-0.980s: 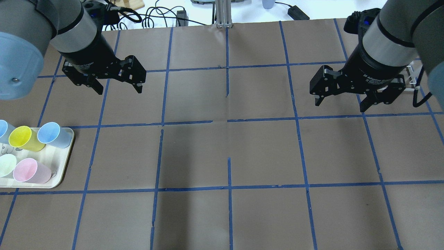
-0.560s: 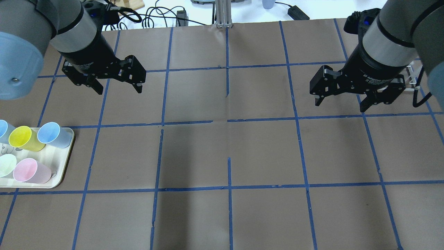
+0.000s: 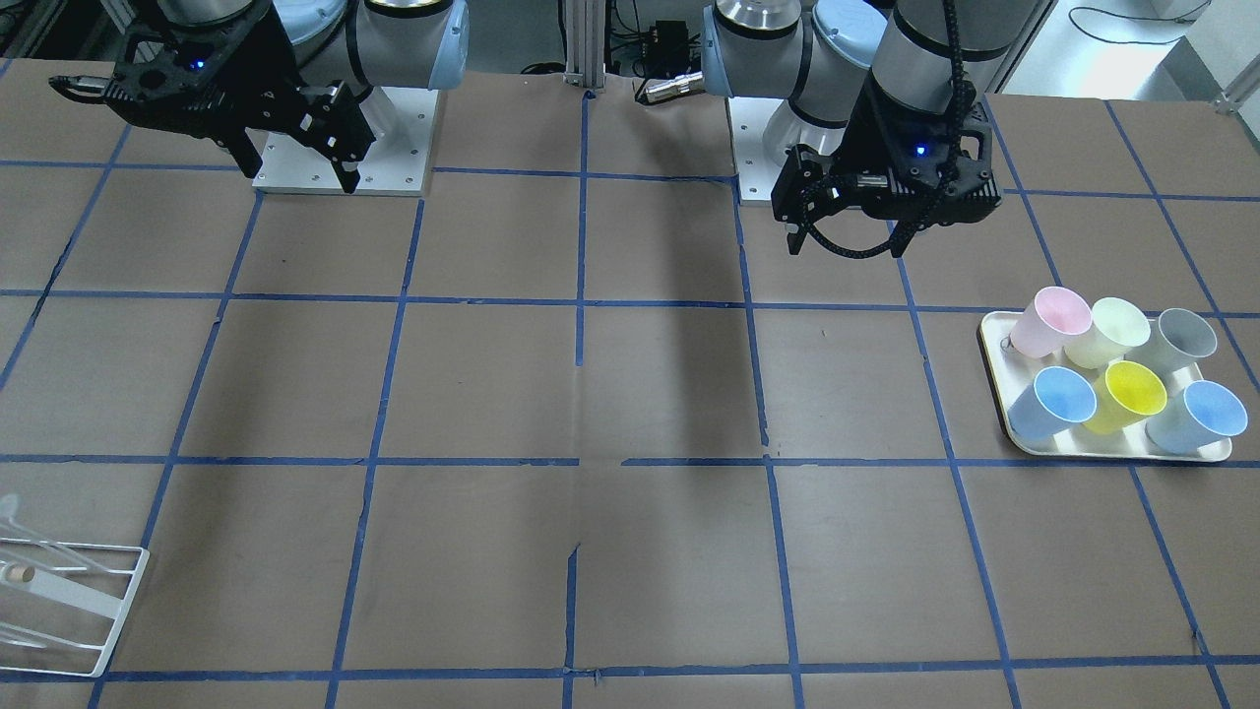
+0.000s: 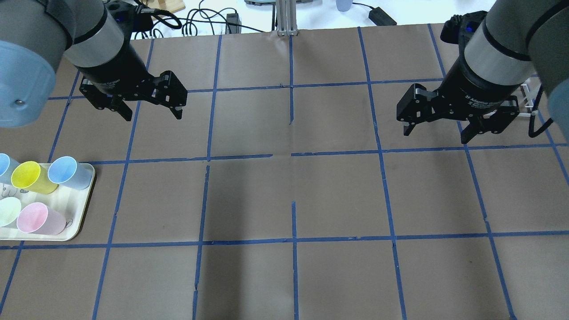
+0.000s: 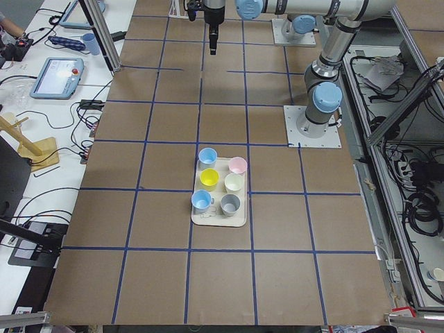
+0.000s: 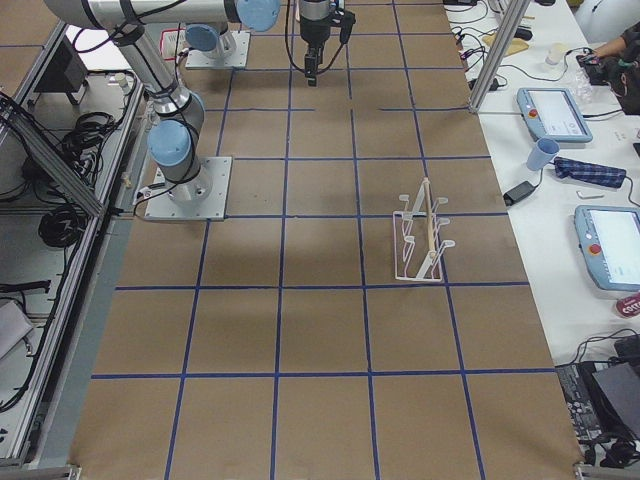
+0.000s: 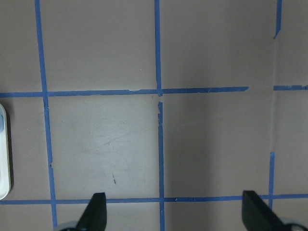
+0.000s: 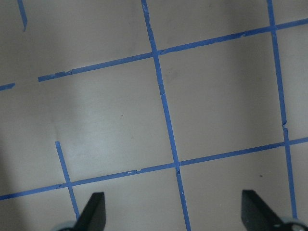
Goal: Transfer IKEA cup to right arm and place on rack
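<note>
Reading "2F Adaptive": right hand.

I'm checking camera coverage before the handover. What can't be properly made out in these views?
Rack: in the overhead view, mostly hidden behind the right claw and right arm; in the front-facing view, cut off by the left edge.
IKEA cup: in the overhead view, cut by the left edge.
Tray: in the left wrist view, only a sliver at the left edge.
</note>
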Robot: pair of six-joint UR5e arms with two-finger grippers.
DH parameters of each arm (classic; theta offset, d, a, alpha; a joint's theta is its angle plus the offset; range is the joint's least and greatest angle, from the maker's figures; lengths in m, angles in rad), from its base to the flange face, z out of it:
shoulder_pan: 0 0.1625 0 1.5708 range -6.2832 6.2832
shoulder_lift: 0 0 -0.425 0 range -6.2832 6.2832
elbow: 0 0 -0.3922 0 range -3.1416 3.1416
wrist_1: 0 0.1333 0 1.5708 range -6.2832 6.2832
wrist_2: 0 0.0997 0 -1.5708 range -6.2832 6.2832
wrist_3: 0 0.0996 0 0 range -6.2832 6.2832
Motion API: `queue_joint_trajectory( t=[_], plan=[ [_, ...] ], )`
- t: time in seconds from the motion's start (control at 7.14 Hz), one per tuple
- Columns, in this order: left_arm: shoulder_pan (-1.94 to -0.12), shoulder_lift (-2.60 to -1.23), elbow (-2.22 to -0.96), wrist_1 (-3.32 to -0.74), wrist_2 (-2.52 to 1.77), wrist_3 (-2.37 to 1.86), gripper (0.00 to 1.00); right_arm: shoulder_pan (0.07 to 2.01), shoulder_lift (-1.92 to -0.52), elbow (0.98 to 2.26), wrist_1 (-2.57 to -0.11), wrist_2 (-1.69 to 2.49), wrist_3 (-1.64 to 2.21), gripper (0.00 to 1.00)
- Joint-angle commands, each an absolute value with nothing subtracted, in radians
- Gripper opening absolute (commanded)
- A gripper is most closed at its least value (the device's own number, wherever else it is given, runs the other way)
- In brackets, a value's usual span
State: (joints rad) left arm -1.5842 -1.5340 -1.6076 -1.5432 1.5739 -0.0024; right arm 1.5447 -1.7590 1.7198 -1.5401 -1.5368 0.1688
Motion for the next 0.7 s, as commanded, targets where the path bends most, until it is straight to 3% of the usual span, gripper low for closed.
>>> queue_joint_trajectory(
  t=[0.0,0.56],
  plan=[
    [-1.583,-1.534,-1.608,-1.543,1.574,-0.002,1.00,1.545,-1.759,1.721,-1.540,-1.534,0.170,1.00],
    [-1.583,-1.534,-1.608,-1.543,1.572,-0.003,1.00,1.543,-1.756,1.721,-1.531,-1.536,0.167,1.00]
  ],
)
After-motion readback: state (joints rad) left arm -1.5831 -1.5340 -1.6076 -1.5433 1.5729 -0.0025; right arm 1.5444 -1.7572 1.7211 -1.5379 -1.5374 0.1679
